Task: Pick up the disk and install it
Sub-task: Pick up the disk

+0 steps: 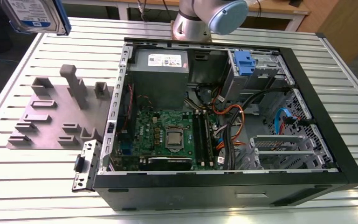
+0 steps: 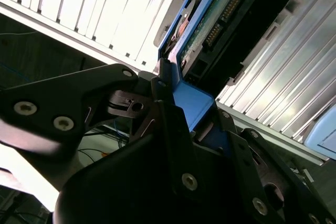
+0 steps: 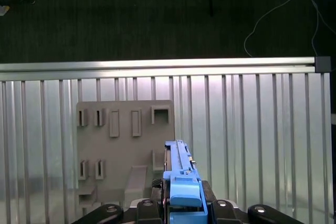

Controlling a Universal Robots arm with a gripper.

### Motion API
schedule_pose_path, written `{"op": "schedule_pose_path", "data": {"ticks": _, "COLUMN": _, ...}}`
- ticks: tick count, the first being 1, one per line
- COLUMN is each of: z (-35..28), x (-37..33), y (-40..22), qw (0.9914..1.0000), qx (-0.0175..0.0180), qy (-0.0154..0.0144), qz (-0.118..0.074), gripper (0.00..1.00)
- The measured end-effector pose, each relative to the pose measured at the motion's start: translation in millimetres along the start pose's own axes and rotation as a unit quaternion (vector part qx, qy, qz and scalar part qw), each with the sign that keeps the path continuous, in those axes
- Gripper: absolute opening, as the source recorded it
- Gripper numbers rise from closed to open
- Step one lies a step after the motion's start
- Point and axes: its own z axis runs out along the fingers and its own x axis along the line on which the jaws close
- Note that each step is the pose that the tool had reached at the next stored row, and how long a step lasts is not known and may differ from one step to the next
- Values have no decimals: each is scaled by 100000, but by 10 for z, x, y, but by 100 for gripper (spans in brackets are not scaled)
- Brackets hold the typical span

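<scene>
Slatted metal table under everything. On it, toward the exterior view's right, an open computer case, laid on its side with the panel off, presumably so the inside can be reached from above. Just beside the case, toward the exterior view's left, a grey fixture plate with upright holders and slots, likely meant to park parts on edge where a gripper can take them. Behind the case, the base of the arm.

High in the corner of the exterior view's left, the disk: held in the air, clear of the table, well apart from the case, label toward the camera. Seen edge-on in the first wrist view, hanging above the fixture plate.

Gripper clamped on the disk's blue frame. Fingers drawn in narrow, pressing the plastic edge from both sides. Judged a sensible hold, sparing the label face and the circuit board and leaving most of the body free beyond the grip.

Inside the case, at its far end, a blue bracket sitting in the drive cage. Disk judged picked up, not yet installed.
</scene>
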Motion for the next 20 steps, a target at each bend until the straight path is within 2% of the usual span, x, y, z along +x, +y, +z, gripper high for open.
{"op": "schedule_pose_path", "data": {"ticks": 5, "z": -11, "x": 17, "y": -1, "qw": 100000, "qx": -13, "qy": 34, "qz": 8, "gripper": 37}}
{"op": "schedule_pose_path", "data": {"ticks": 12, "z": -71, "x": 17, "y": -3, "qw": 100000, "qx": -24, "qy": 42, "qz": 2, "gripper": 37}}
{"op": "schedule_pose_path", "data": {"ticks": 20, "z": -78, "x": 59, "y": -5, "qw": 100000, "qx": -23, "qy": 52, "qz": 0, "gripper": 37}}
